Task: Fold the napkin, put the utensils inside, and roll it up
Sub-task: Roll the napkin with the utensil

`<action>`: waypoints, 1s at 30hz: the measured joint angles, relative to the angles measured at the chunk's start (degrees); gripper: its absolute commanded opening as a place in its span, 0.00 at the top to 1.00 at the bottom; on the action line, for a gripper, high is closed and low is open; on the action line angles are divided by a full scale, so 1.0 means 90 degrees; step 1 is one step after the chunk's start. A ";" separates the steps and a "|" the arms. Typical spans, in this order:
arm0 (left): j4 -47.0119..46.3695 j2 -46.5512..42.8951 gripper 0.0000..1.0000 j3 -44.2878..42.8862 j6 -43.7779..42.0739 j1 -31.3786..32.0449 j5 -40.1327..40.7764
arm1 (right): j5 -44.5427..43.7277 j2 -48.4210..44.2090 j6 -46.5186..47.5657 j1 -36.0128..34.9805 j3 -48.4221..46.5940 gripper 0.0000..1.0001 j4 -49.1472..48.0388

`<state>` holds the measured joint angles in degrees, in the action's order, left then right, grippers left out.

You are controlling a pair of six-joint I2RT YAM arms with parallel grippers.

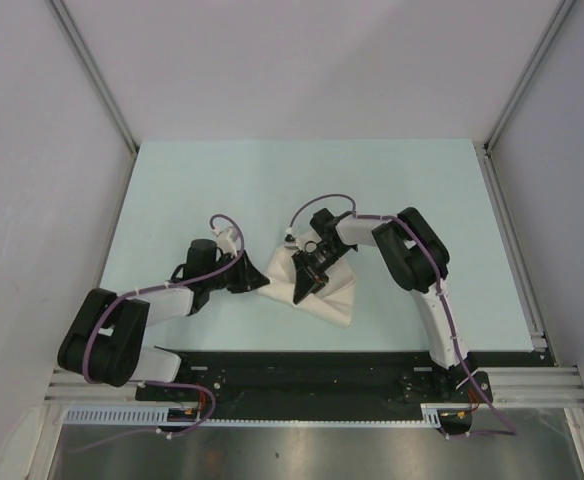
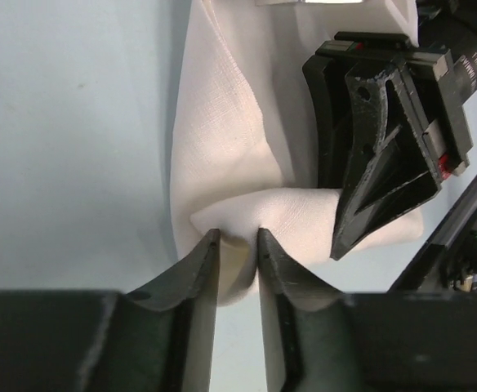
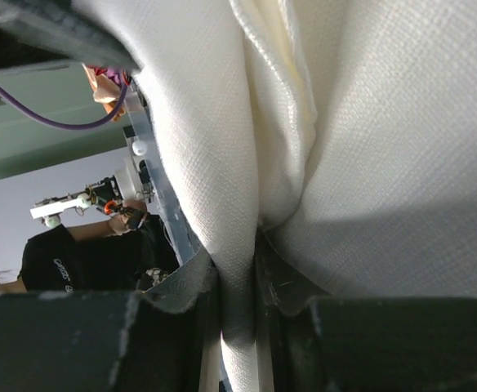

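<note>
Left claw (image 1: pixel 259 278) is pinching the napkin (image 1: pixel 334 297) at its left edge. In the left wrist view the claw (image 2: pixel 238 238) is holding a peaked fold of white cloth (image 2: pixel 222 122) between its two tips, and the fingers (image 2: pixel 196 269) are standing nearly together with only the cloth between them.

Right claw (image 1: pixel 300 293) is reaching down over the middle of the napkin, pointing near and to the left, just beside the left claw. In its own wrist view it (image 3: pixel 234 260) is squeezing a thick pleat of cloth (image 3: pixel 369 122) between pressed-together fingers (image 3: pixel 191 282), and the fabric is billowing above them and filling most of that picture. From the left wrist camera the right claw (image 2: pixel 342 243) is showing as a dark wedge with its tip touching the cloth just right of the pinched fold.

The napkin is lying bunched and creased on the pale table (image 1: pixel 272 180), near the middle of the near edge, between the two arms. Its left part is being lifted into ridges by the two claws, while its right part is spreading flatter toward the near right.
</note>
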<state>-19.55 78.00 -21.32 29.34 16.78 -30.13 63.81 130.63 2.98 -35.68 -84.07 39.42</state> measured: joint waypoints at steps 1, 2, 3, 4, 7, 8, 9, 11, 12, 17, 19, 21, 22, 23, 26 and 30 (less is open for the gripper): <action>-0.0024 0.0044 0.82 0.0000 0.0022 0.0000 -0.0002 | 0.0015 0.0010 0.0000 0.0002 -0.0005 0.76 0.0010; -0.0061 0.0085 0.90 0.0000 0.0044 0.0000 0.0000 | 0.0015 0.0012 -0.0002 0.0007 -0.0012 0.71 0.0019; -0.0097 0.0119 0.94 0.0000 0.0066 0.0002 -0.0002 | 0.0012 0.0012 -0.0010 0.0007 -0.0019 0.68 0.0027; -0.0112 0.0143 0.97 0.0000 0.0075 0.0010 0.0000 | -0.0007 0.0012 -0.0022 0.0007 -0.0029 0.59 0.0039; -0.0104 0.0219 1.00 0.0000 0.0092 0.0015 0.0024 | 0.0022 0.0007 -0.0175 0.0036 -0.0058 0.41 0.0097; -0.0095 0.0248 1.00 0.0000 0.0092 0.0015 0.0051 | 0.0019 -0.0007 -0.0216 0.0039 -0.0080 0.39 0.0112; -0.0087 0.0274 1.00 0.0000 0.0092 0.0015 0.0068 | 0.0068 -0.0051 -0.0342 0.0044 -0.0090 0.38 0.0119; -0.0058 0.0308 1.00 0.0000 0.0124 0.0017 0.0112 | -0.0121 -0.0240 -0.0542 0.0087 -0.0061 0.36 -0.0010; -0.0049 0.0318 1.00 0.0000 0.0134 0.0017 0.0121 | -0.0284 -0.0376 -0.0636 0.0143 -0.0015 0.34 -0.0146; -0.0010 0.0423 1.00 -0.0036 0.0202 0.0017 0.0151 | -0.1297 -0.1610 -0.1032 0.0622 0.0517 0.27 -0.0716; 0.0027 0.0495 1.00 -0.0090 0.0238 0.0017 0.0148 | -0.1950 -0.2407 -0.1015 0.0731 0.0753 0.26 -0.0794; 0.0053 0.0571 1.00 -0.0146 0.0250 0.0017 0.0146 | -0.2448 -0.3075 -0.0940 0.0658 0.0942 0.25 -0.0792; 0.0058 0.0617 1.00 -0.0177 0.0260 0.0015 0.0143 | -0.2710 -0.3412 -0.0899 0.0563 0.1054 0.25 -0.0775; 0.0058 0.0656 1.00 -0.0197 0.0267 0.0015 0.0138 | -0.2946 -0.3713 -0.0860 0.0435 0.1171 0.25 -0.0750; 0.0063 0.0782 1.00 -0.0270 0.0345 0.0007 0.0092 | -0.3563 -0.4240 -0.0801 -0.0002 0.1566 0.23 -0.0668; 0.0053 0.0874 1.00 -0.0321 0.0389 -0.0010 0.0007 | -0.4209 -0.4308 -0.0809 -0.0510 0.2249 0.23 -0.0571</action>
<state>-19.07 85.86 -24.21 32.84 16.69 -30.06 25.93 91.85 -4.29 -40.27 -63.83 34.28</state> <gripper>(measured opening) 0.009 0.769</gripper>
